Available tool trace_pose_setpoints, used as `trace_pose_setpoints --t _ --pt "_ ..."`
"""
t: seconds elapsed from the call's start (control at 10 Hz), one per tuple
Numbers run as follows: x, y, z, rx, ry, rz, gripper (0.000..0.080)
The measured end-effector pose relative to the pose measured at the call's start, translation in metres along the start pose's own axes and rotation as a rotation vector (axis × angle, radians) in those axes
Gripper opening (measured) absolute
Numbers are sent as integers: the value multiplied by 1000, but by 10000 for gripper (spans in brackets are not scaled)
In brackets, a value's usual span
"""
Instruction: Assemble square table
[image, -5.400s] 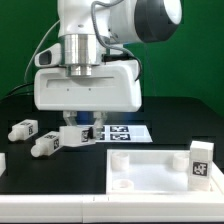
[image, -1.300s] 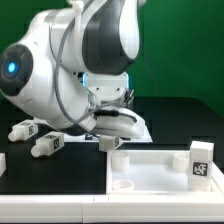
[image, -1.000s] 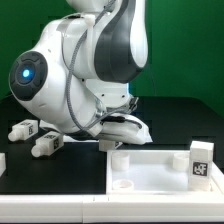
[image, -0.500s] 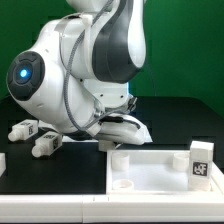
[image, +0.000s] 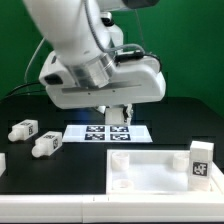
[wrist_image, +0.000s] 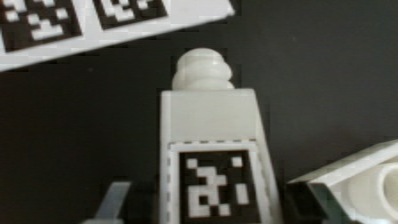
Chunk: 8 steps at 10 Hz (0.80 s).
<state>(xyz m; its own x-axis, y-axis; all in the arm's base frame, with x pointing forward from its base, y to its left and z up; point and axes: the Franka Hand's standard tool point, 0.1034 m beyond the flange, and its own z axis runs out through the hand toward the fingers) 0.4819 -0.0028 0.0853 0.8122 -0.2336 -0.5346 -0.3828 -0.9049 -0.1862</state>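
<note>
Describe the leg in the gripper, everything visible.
The leg is a short, chunky white block, plastic by its look. It has a rounded peg at the end away from the fingers and a black-and-white tag on one face. The gripper is shut on its tagged end, and it hangs just above the marker board. Nothing else seems to touch it.
</note>
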Motion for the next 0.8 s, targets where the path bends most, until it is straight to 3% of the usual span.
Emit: trace_pose_setpoints --t 0.1,0.3,0.4,0.5,0.6,0.8 --pt "-7 3 6 0 17 6 282" --pt "2 1 -4 -16 139 -10 282" --pt "7 -12 -33 -49 211 -69 284" --pt "15 -28 -60 -57 276 -93 284" --pt "21 -40 -72 -61 365 -114 284" --pt "21 -29 -61 -72 501 -110 284"
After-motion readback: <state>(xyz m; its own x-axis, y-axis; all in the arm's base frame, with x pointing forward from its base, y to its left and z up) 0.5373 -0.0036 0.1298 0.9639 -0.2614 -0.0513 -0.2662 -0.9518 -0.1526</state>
